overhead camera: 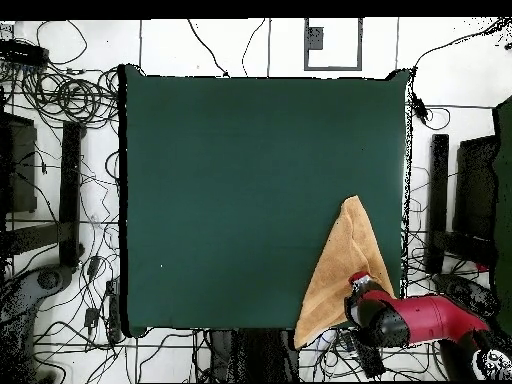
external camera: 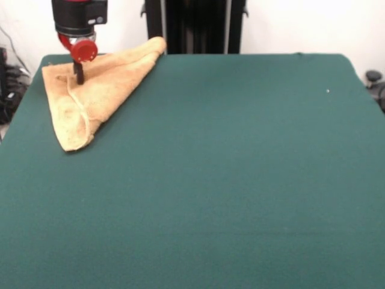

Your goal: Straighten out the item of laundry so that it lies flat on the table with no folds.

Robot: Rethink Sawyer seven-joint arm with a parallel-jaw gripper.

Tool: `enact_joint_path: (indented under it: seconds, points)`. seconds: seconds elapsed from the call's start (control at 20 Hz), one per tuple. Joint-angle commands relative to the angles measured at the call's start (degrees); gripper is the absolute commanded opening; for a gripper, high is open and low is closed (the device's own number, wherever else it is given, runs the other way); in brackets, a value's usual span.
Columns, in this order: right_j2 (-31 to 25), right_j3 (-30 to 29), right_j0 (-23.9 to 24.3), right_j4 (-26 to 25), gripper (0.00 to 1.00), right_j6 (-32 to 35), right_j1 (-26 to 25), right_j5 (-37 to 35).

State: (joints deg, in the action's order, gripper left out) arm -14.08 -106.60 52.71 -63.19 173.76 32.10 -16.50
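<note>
The orange-tan towel [external camera: 105,90] lies folded into a rough triangle at the far left corner of the green table [external camera: 228,174]. One tip points to the near left and a rolled end points toward the pedestal. My gripper [external camera: 78,73] comes straight down onto the towel's far left part and touches the cloth. It is shut. In the overhead view the towel [overhead camera: 335,265] lies at the table's [overhead camera: 240,190] bottom right corner, with its lower end hanging past the table edge. There the gripper [overhead camera: 360,290] sits over the towel's right side.
The black pedestal [external camera: 195,27] stands behind the table's far edge. The towel lies close to the table's left and far edges. Cables [overhead camera: 70,100] and stands surround the table on the floor.
</note>
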Motion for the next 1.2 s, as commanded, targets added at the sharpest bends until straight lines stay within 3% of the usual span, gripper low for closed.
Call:
enact_joint_path:
  seconds: [0.05, 0.4, 0.6, 1.0, 1.2]
  points:
    - [0.57, 8.37, -0.12, -8.91, 1.0, -18.95, -17.68, -6.24]
    - [1.38, 8.09, -1.15, -10.13, 1.0, -17.02, -16.7, -4.53]
    - [0.39, 4.79, -0.78, -6.95, 1.0, -17.86, -12.95, -6.05]
    - [1.67, 2.04, -6.16, -2.35, 1.0, -14.96, -7.14, -11.81]
    - [1.36, 2.29, -8.76, -0.02, 1.0, -9.9, -6.55, -10.99]
